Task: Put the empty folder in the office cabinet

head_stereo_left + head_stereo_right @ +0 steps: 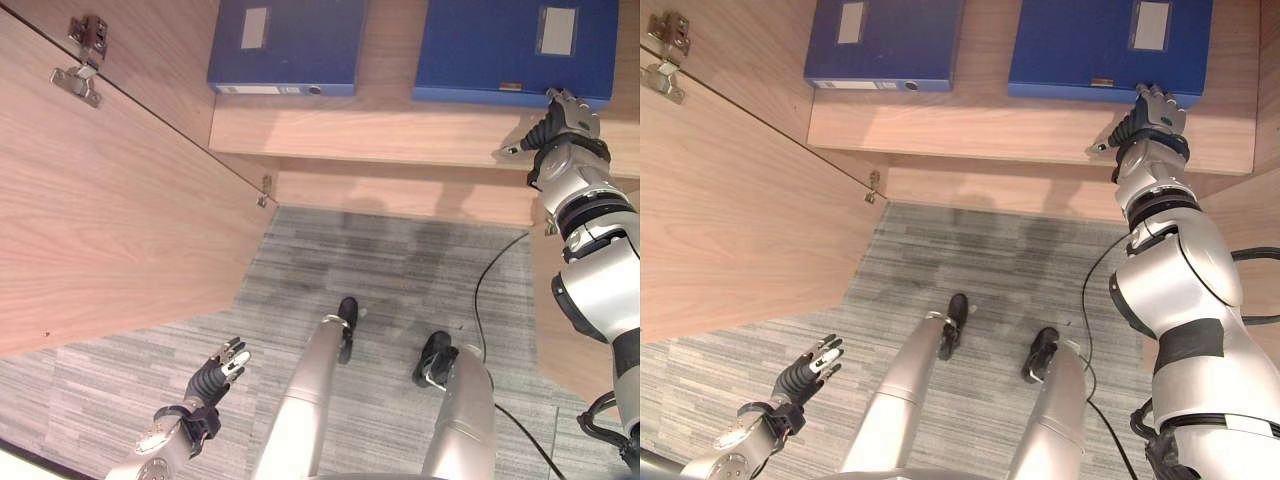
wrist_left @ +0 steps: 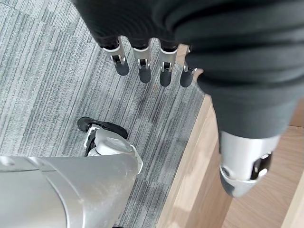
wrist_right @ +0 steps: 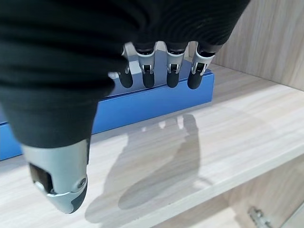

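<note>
On the cabinet shelf point(image 1: 380, 125), my right hand point(image 1: 562, 125) rests open, fingertips point(image 3: 167, 78) against the right blue folder point(image 1: 500, 50); my left hand point(image 1: 215, 378) hangs open.

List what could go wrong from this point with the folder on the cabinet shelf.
The right robot hand sits at the near edge of the right blue folder with fingers straight; a pull back could drag the folder along the shelf toward its front lip. The open cabinet door stands close to the left robot hand, so a swing of that arm may strike it.

blue folders point(image 1: 515, 50) (grey streaked carpet point(image 1: 380, 290))
</note>
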{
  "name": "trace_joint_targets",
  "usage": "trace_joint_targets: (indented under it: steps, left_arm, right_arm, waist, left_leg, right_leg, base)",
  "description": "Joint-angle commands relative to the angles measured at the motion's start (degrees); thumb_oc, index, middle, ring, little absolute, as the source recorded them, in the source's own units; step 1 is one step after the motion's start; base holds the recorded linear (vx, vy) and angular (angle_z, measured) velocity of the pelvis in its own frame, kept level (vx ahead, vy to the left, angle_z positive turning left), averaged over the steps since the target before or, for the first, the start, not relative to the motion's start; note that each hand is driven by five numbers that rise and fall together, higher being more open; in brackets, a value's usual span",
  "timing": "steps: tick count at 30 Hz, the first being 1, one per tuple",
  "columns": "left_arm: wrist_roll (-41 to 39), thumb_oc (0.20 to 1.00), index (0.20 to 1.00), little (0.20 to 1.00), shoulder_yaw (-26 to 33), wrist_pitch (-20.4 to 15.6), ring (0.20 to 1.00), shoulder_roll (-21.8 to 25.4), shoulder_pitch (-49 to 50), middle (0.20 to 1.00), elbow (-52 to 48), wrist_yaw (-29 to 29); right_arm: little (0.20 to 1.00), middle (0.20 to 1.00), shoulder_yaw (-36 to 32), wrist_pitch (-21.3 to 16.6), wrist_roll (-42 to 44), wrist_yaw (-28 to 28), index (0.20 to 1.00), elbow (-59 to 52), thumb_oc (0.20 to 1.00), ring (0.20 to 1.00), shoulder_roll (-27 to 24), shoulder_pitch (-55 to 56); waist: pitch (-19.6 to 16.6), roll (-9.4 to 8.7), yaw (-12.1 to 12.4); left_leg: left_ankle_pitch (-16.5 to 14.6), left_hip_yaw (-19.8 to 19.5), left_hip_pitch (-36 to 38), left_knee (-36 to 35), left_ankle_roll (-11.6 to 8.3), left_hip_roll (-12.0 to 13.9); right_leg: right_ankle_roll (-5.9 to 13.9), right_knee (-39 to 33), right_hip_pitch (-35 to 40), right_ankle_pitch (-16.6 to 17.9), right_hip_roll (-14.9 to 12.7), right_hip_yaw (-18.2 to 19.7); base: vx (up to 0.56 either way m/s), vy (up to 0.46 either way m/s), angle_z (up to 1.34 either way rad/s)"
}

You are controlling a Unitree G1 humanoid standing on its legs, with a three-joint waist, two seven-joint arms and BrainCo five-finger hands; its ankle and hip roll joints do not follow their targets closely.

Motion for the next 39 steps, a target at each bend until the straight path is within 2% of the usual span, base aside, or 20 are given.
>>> trace_joint_targets:
  steps: [1, 3, 4, 9, 11, 14, 20, 25, 34, 38, 39]
  left_arm:
    - [1.3, 1.000, 1.000, 1.000, 3.0, -2.2, 1.000, 1.3, 1.6, 1.000, -1.0, 0.3]
    - [0.8, 1.000, 1.000, 1.000, 3.2, -2.6, 1.000, 1.3, 1.5, 1.000, -0.7, 0.8]
    - [0.1, 1.000, 1.000, 1.000, 3.0, -3.0, 1.000, 1.1, 1.3, 1.000, -0.5, 1.3]
    - [-0.9, 1.000, 1.000, 1.000, 3.0, -3.6, 1.000, 0.6, 0.5, 1.000, -0.2, 2.9]
    - [-1.0, 1.000, 1.000, 1.000, 2.6, -3.6, 1.000, -0.3, -0.4, 1.000, 0.7, 3.9]
    - [-1.3, 1.000, 1.000, 1.000, 2.2, -3.7, 1.000, -0.5, -0.6, 1.000, 1.1, 4.2]
    - [-1.4, 1.000, 1.000, 1.000, 0.0, -4.2, 1.000, 1.2, -2.4, 1.000, 1.3, 3.6]
    - [-1.7, 1.000, 1.000, 1.000, -0.5, -4.8, 1.000, 1.4, -3.8, 1.000, 2.6, 3.3]
    - [-1.7, 1.000, 1.000, 1.000, -0.9, -4.3, 1.000, 0.8, -1.9, 1.000, 3.2, 3.2]
    - [-1.6, 1.000, 1.000, 1.000, -0.8, -4.3, 1.000, 0.5, -1.6, 1.000, 3.4, 3.3]
    - [-1.2, 1.000, 1.000, 1.000, -0.8, -4.6, 1.000, -0.2, -1.8, 1.000, 3.4, 3.8]
  right_arm:
    - [1.000, 1.000, 2.1, -1.9, 5.3, 2.7, 1.000, -3.9, 1.000, 1.000, -1.3, 0.9]
    - [1.000, 1.000, 2.3, -2.4, 6.5, 1.3, 1.000, -5.0, 1.000, 1.000, -1.2, 0.0]
    - [1.000, 1.000, 1.8, -2.1, 7.5, -1.1, 1.000, -5.5, 1.000, 1.000, 0.0, -1.0]
    - [1.000, 1.000, 0.1, -1.6, 7.0, -5.8, 1.000, -9.1, 1.000, 1.000, 3.1, -0.8]
    - [1.000, 1.000, -4.2, -0.9, 7.5, -9.0, 1.000, -13.1, 1.000, 1.000, 5.7, 2.1]
    - [1.000, 1.000, -6.0, -0.2, 6.6, -10.7, 1.000, -14.2, 1.000, 1.000, 7.1, 3.7]
    - [1.000, 1.000, -8.8, 0.5, 4.0, -14.2, 1.000, -15.0, 1.000, 1.000, 10.6, 6.3]
    - [1.000, 1.000, -9.0, -0.3, 4.4, -13.6, 1.000, -13.7, 1.000, 1.000, 10.6, 7.3]
    - [1.000, 1.000, -8.5, -1.1, 5.4, -13.4, 1.000, -8.2, 1.000, 1.000, 9.7, 6.8]
    - [1.000, 1.000, -9.7, -1.2, 4.8, -16.1, 1.000, -9.7, 1.000, 1.000, 9.8, 7.7]
    - [1.000, 1.000, -11.6, -1.1, 3.4, -19.8, 1.000, -13.0, 1.000, 1.000, 9.6, 9.1]
  waist:
    - [2.6, 0.14, 2.2]
    - [2.7, 0.02, 2.2]
    - [2.7, 0.00, 2.0]
    - [3.0, -0.18, 1.2]
    - [3.1, -0.29, 0.1]
    - [3.2, -0.26, -0.4]
    - [3.6, -0.18, -1.8]
    - [4.0, -0.12, -2.4]
    - [3.4, 0.94, -2.6]
    - [3.5, 1.10, -2.9]
    - [3.7, 1.28, -3.0]
  left_leg:
    - [-2.8, 2.4, -0.6, -2.6, 3.08, 1.7]
    - [-2.6, 2.3, -0.8, -2.6, 3.02, 1.9]
    - [-2.4, 2.2, -0.5, -2.9, 3.04, 2.0]
    - [-2.1, 2.5, 0.5, -4.3, 3.06, 2.1]
    - [-2.0, 2.8, 2.0, -5.4, 3.12, 2.1]
    - [-1.7, 2.9, 3.5, -6.7, 3.17, 2.2]
    - [-0.2, 3.4, 9.9, -12.2, 2.97, 2.2]
    - [0.8, 3.6, 11.8, -14.2, 2.65, 2.3]
    - [0.4, 4.0, 9.8, -12.6, 3.23, 2.2]
    - [0.3, 4.3, 9.9, -12.7, 3.42, 2.4]
    - [0.2, 4.4, 10.1, -12.9, 3.48, 2.4]
  right_leg:
    - [-3.25, -4.4, 1.1, 0.4, 1.5, 0.2]
    - [-3.29, -4.4, 1.1, 0.5, 1.5, 0.1]
    - [-3.23, -4.5, 1.1, 0.8, 1.5, 0.1]
    - [-3.04, -5.3, 1.8, 1.4, 1.8, 0.1]
    - [-2.90, -6.2, 2.8, 1.8, 2.3, 0.2]
    - [-2.71, -7.4, 4.2, 2.2, 2.7, 0.0]
    - [-1.08, -12.6, 9.9, 5.1, 3.7, -0.5]
    - [-0.67, -15.2, 11.9, 6.3, 4.0, -0.3]
    - [-1.00, -13.3, 9.3, 6.4, 4.2, 0.7]
    - [-0.95, -13.5, 9.3, 6.6, 4.4, 0.9]
    - [-0.81, -13.8, 9.5, 6.7, 4.5, 1.0]
  base:
    - [-0.01, -0.033, 0.01]
    - [0.00, 0.000, 0.00]
    - [0.00, 0.000, 0.00]
    - [0.00, 0.000, -0.01]
    - [-0.02, 0.004, -0.07]
    - [-0.02, 0.004, -0.13]
    - [-0.02, 0.013, -0.06]
    - [-0.03, 0.004, -0.05]
    - [-0.01, 0.003, -0.04]
    - [0.00, 0.000, 0.00]
    - [0.00, 0.000, 0.00]
